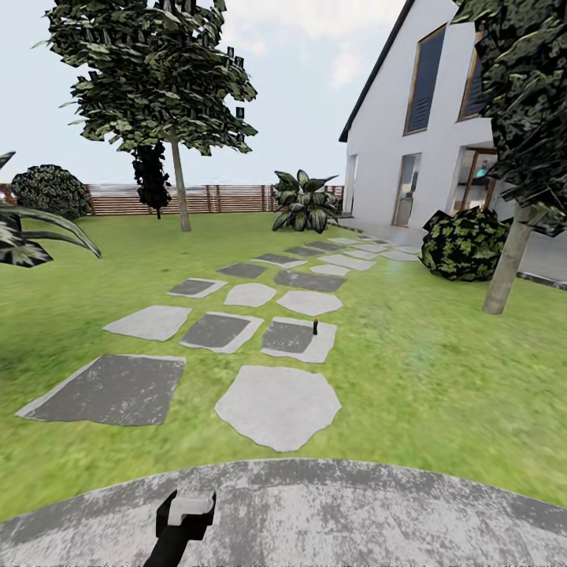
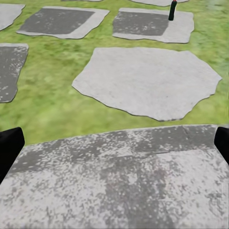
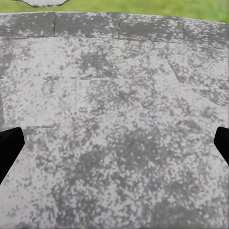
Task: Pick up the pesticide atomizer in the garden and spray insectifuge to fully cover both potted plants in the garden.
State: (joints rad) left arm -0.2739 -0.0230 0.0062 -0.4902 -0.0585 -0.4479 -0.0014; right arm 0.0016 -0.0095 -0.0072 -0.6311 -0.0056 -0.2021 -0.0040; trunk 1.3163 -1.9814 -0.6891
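Note:
A small dark upright bottle with a red tip, which I take for the pesticide atomizer (image 1: 315,326), stands on a grey stepping stone (image 1: 299,339) a few steps ahead on the garden lawn. The left wrist view shows the atomizer (image 2: 172,9) too, well beyond the fingers. My left gripper (image 2: 114,148) is open over the paved patio (image 2: 119,181), with nothing between its black fingertips (image 2: 9,150). My right gripper (image 3: 114,148) is open too, over bare paving. At the path's far end grows a rosette of broad pointed leaves (image 1: 304,201), perhaps one of the potted plants; its pot is hidden.
My left arm's end (image 1: 187,510) hangs low over the round patio (image 1: 331,512). Stepping stones lead across the lawn toward the house (image 1: 409,142). Round dark bushes (image 1: 465,244) (image 1: 51,191), two trees (image 1: 181,181) (image 1: 508,268), long leaves (image 1: 35,228) and a slatted fence (image 1: 220,198) border the grass.

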